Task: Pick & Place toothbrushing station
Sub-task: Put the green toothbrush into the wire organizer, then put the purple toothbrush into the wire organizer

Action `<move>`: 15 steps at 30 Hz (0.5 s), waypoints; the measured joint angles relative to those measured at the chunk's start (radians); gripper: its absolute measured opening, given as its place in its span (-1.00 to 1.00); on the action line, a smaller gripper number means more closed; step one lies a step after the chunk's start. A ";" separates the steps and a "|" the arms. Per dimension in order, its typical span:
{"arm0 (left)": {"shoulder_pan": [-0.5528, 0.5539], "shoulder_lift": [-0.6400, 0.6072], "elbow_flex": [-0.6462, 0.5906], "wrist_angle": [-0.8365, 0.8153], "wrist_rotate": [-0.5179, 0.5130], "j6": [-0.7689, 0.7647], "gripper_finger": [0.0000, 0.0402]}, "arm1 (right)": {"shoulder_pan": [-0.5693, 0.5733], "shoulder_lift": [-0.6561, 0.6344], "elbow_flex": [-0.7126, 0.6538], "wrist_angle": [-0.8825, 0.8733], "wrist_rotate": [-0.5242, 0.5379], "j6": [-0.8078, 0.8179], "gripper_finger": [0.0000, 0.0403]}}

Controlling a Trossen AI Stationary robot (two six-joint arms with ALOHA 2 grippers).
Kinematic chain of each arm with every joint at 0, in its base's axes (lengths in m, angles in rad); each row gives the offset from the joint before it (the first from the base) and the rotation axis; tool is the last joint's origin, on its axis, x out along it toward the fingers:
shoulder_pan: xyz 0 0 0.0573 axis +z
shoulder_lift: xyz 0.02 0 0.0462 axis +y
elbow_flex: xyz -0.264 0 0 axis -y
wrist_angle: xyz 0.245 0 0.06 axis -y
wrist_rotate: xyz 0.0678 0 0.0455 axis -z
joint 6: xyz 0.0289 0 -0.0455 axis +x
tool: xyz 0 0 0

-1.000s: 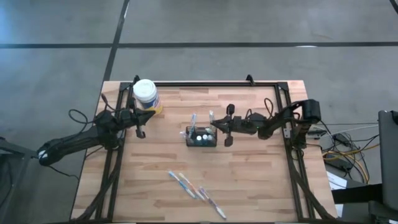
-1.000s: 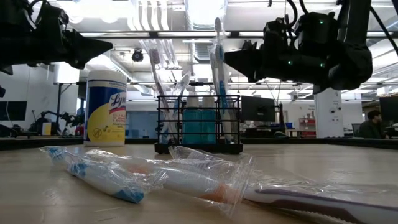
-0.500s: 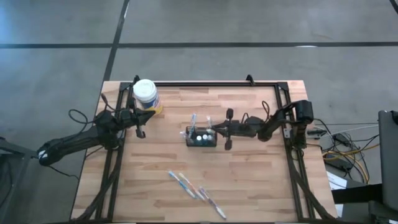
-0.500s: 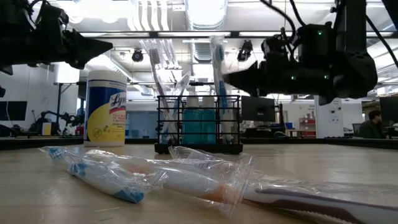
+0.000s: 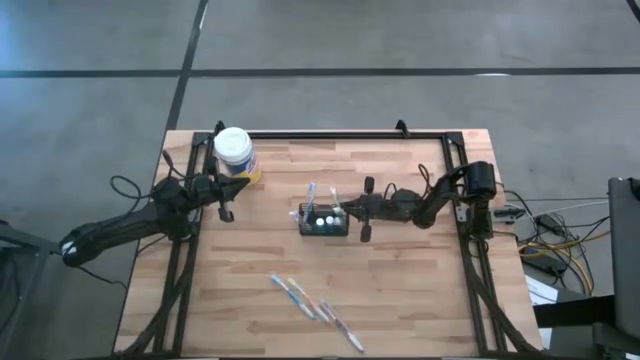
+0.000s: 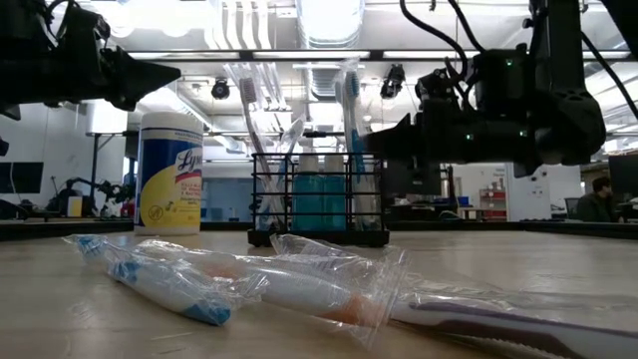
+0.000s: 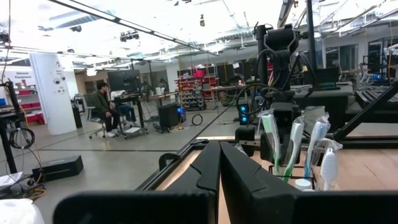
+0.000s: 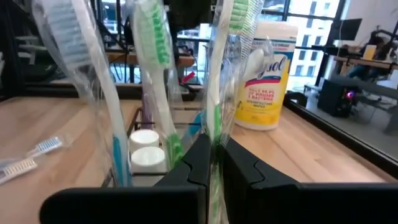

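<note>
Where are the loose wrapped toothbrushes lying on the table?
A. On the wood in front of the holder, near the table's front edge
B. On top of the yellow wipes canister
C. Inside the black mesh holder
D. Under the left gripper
A: the wrapped toothbrushes lie flat on bare wood, apart from the black mesh holder and far from the Lysol canister.

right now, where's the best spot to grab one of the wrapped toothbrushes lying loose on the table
Probably mid-handle, coming straight down from above. The wrapped toothbrushes lie flat on the table, side by side and angled, so fingers should close across the handle. Take the outermost one, since the neighbours crowd the rest. The loose wrapper may slip.
</note>
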 joint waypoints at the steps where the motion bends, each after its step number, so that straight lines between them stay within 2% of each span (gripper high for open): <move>1: 0.000 0.000 0.000 0.000 0.000 0.000 -0.93 | 0.000 -0.001 0.000 -0.001 -0.001 0.012 -0.93; 5: 0.000 0.000 0.000 0.000 0.000 -0.001 -0.93 | 0.000 -0.003 0.000 -0.028 -0.005 0.057 -0.81; 15: 0.000 0.000 0.000 0.000 0.000 -0.001 -0.93 | 0.000 -0.022 0.000 -0.053 -0.001 0.100 -0.34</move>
